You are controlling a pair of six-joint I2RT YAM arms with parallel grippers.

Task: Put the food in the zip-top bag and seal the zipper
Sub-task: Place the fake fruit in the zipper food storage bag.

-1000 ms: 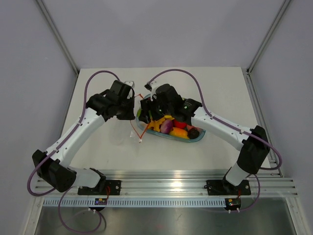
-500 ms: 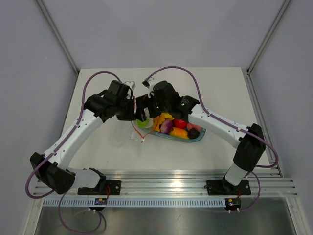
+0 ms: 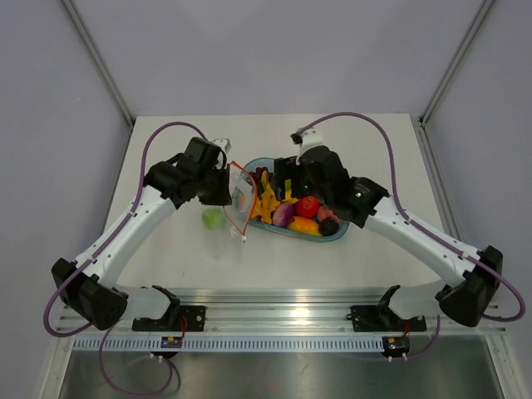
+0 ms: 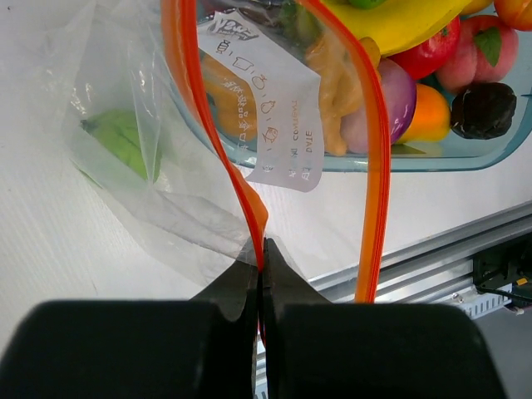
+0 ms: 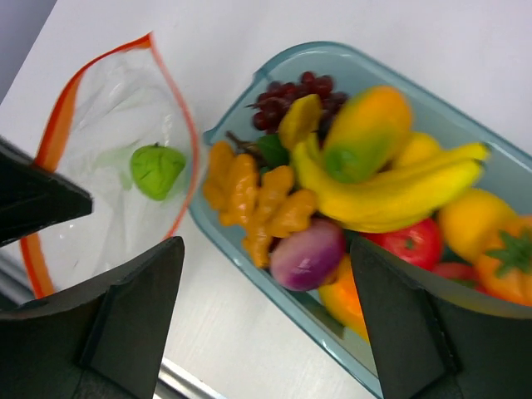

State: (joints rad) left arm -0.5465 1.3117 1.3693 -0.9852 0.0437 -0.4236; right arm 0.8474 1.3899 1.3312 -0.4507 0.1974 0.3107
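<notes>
Left end effector (image 4: 260, 249), jaws pressed together on the orange zipper (image 4: 252, 208), holds the clear zip-top bag (image 5: 100, 116) with its mouth open just beside the left end of the blue-tinted tray (image 5: 357, 56) on the counter (image 3: 183, 266). One green piece (image 5: 156, 170) lies inside the bag; the other food (image 5: 391, 195) fills the tray. Right end effector (image 5: 266, 249) hovers over the tray, jaws wide apart and empty.

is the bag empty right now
No, a green piece lies inside the open bag.
</notes>
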